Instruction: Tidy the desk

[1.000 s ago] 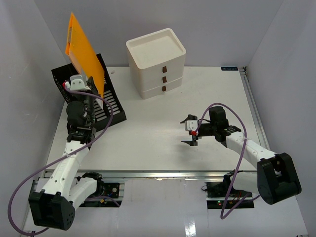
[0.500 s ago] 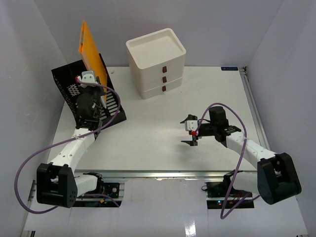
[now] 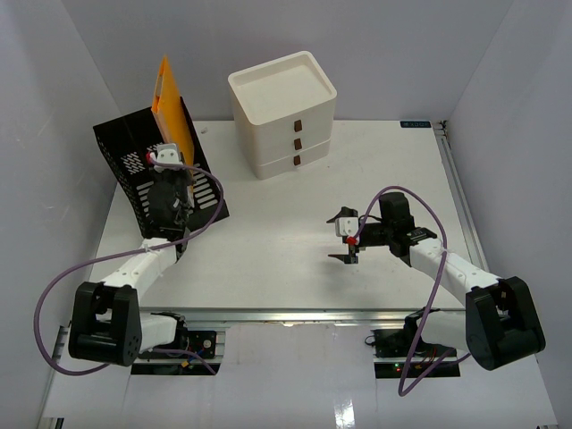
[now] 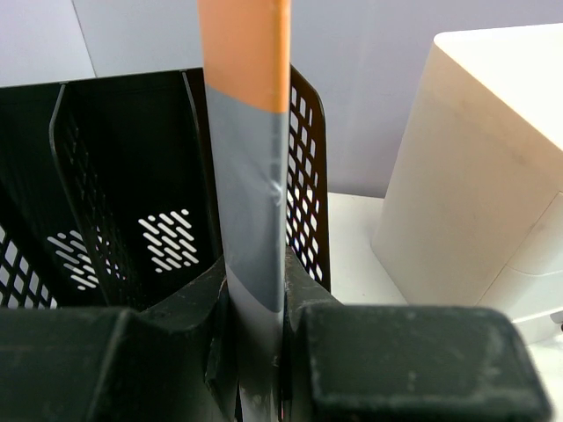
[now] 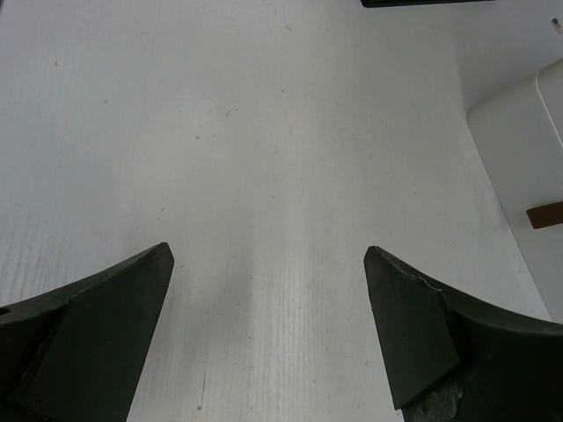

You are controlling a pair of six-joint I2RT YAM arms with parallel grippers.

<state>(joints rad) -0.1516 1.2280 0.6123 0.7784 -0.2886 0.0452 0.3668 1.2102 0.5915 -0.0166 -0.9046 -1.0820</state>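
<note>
You see the left gripper [image 4: 255, 356] pinching the thin orange folder [image 3: 171, 109] upright over the black mesh file rack [image 3: 125, 150] at the far-left of the large white desk [image 3: 268, 255], right gripper [image 3: 345, 239] spread above its centre-right surface

My right gripper [image 5: 268, 255] has its jaws spread wide. Two dark fingers [image 5: 97, 343] enter from the bottom corners, and their tips are well apart. The white desk [image 5: 264, 132] shows between and beyond them, faintly speckled. At the right edge is a cream drawer box [image 5: 528, 149] with a brown handle [image 5: 545, 214]. A dark strip [image 5: 431, 3] lies along the top edge; I cannot tell what it is.
</note>
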